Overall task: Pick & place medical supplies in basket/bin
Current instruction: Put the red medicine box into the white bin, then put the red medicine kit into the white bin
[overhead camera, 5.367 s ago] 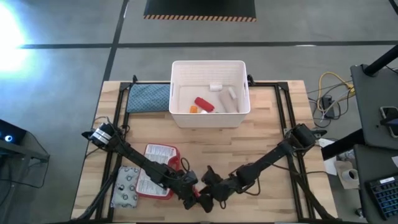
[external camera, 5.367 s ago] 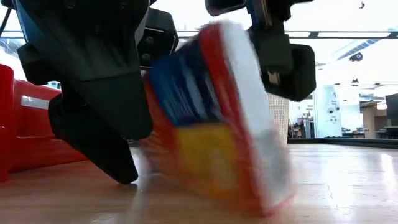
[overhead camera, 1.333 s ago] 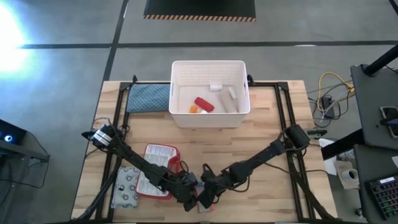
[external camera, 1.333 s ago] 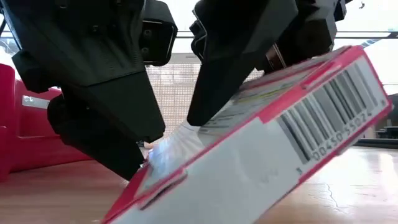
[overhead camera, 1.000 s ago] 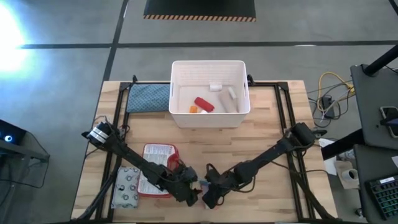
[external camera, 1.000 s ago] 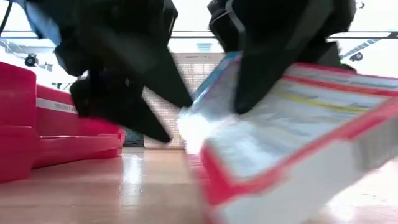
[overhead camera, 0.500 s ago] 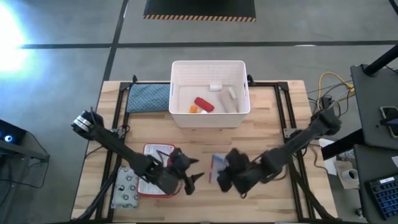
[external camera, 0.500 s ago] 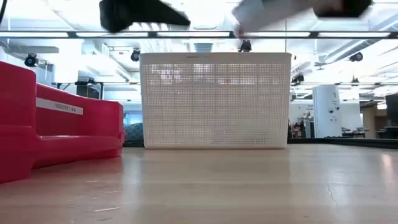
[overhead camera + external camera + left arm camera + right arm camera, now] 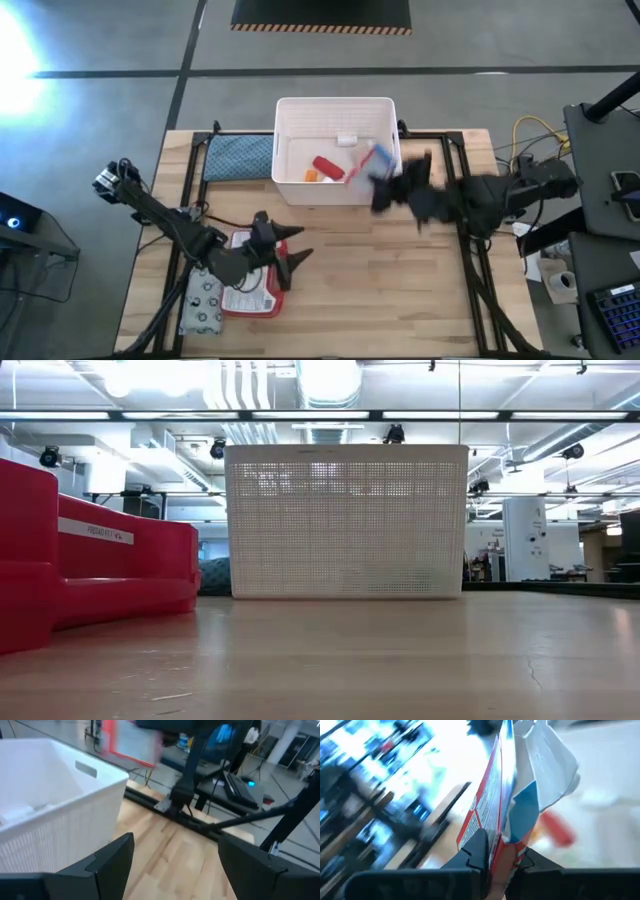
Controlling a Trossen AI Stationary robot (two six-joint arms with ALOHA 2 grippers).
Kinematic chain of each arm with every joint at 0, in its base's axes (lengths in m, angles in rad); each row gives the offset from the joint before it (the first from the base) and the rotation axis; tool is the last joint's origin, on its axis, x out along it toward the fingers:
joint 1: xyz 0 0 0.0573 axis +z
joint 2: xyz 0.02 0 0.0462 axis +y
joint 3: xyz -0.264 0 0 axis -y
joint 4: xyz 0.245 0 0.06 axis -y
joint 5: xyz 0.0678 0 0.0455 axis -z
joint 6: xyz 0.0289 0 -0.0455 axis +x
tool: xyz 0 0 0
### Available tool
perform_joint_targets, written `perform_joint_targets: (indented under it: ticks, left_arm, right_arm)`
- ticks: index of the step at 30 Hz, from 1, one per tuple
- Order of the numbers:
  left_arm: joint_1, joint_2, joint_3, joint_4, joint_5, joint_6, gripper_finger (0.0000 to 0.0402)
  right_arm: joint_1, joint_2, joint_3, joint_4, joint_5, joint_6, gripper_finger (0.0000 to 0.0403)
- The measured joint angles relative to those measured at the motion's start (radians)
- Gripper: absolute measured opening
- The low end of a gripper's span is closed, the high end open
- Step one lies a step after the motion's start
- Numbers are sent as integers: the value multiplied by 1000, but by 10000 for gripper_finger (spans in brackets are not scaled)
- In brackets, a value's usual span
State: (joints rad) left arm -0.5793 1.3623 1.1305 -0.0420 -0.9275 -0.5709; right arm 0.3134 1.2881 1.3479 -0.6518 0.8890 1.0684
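A small red, white and blue box (image 9: 375,160) hangs in the air at the right rim of the white basket (image 9: 290,110), with my right gripper (image 9: 388,185) shut on it. In the right wrist view the box (image 9: 520,795) looks crumpled, with one flap torn open. My left gripper (image 9: 292,250) stands open over the flat red-edged case (image 9: 250,290), touching nothing. The grey-white pouch (image 9: 205,295) lies flat beside the case. A red cylinder (image 9: 328,168) and small white pieces (image 9: 347,140) lie on the basket's floor. My right gripper pinches one end of the box (image 9: 501,847) between its two fingers (image 9: 477,851). It reaches in from the table's right side, and the box sticks out past the fingertips toward the basket. The box is lifted clear of the table.
A blue quilted pad (image 9: 240,155) lies left of the basket. The table's black frame rails (image 9: 455,170) run along its sides. Bare wood (image 9: 400,290) lies between the basket and the near edge. The low view shows the basket's slotted wall (image 9: 345,520) and the red case (image 9: 90,570).
My right gripper has lifted the box from the near edge of the table and carried it up and toward the far right, to the basket's right rim. My left gripper has drawn back from the box up and toward the table's far side, over the red-edged case.
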Motion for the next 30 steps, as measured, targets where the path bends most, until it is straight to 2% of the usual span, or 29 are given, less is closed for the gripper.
perform_joint_targets:
  ticks: [4,8,11,14,17,19,22,25,27,30]
  left_arm:
    - [0,-30,-5,-4,-2,20,269]
    - [-3,-41,-5,-98,-1,1,269]
    - [-5,-41,-5,-234,2,-97,269]
    - [-5,-41,-5,-366,14,-223,269]
    - [-8,-41,-5,-488,27,-313,269]
    - [-9,-41,-4,-562,42,-360,269]
    - [-8,-43,4,-681,114,-445,269]
    - [-2,-46,8,-812,178,-540,269]
    - [-2,-53,8,-902,229,-618,269]
    - [-2,-62,8,-1030,336,-714,269]
  right_arm:
    - [-211,-23,-5,-55,-59,6,29]
    - [-411,0,-8,-71,-193,-90,59]
    - [-516,43,-10,-78,-310,-128,98]
    - [-557,91,-10,-78,-377,-174,141]
    - [-558,134,-7,-77,-393,-190,181]
    - [-529,152,-3,-53,-367,-263,205]
    - [-421,152,-1,29,-272,-444,228]
    - [-290,149,4,86,-267,-525,237]
    - [-218,149,12,74,-286,-404,238]
    - [-155,148,14,41,-386,-43,233]
